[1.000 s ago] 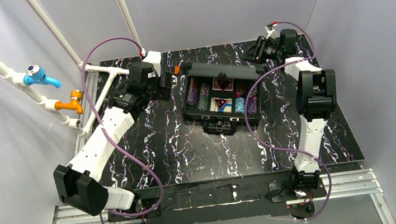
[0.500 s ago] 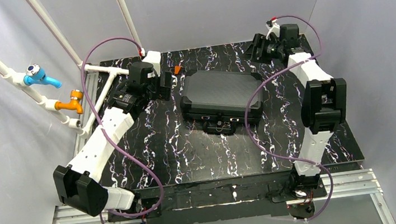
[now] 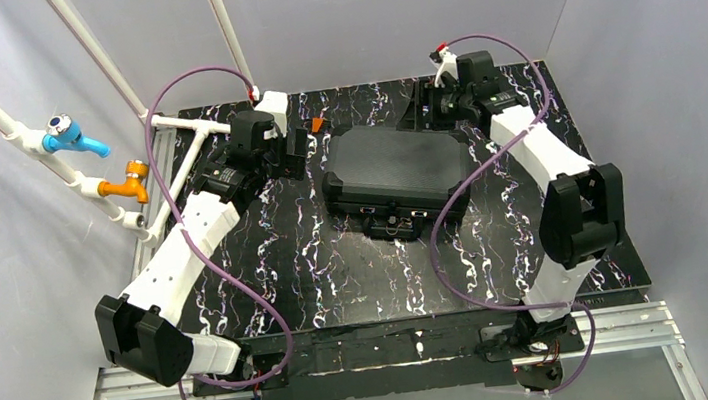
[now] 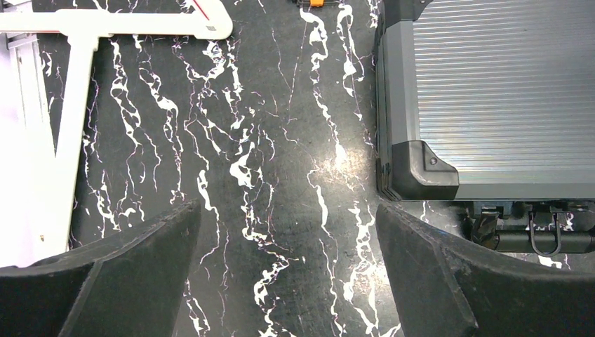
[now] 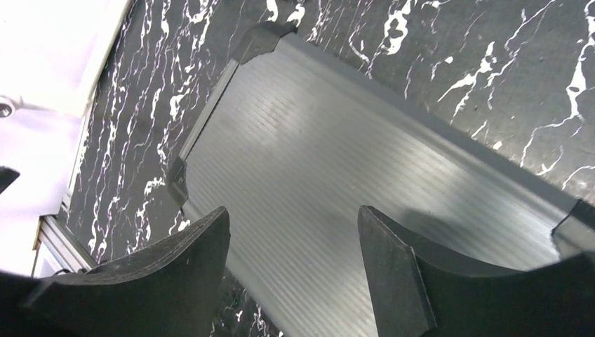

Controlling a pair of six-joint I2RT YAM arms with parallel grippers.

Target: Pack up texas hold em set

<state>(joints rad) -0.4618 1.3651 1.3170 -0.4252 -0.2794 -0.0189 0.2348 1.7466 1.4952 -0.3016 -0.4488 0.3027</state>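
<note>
Right gripper, fingers spread and empty, hangs over the ribbed lid of the closed case, near its upper-right edge in the top view; the arm rises from lower right and bends back left at the top. Left gripper, also spread and empty, hangs over bare table just left of the case's lower-left corner, arm stretched from lower left to upper centre. Case lies mid-table, latches toward the frame bottom.

Black ribbed case, white-veined black table
</note>
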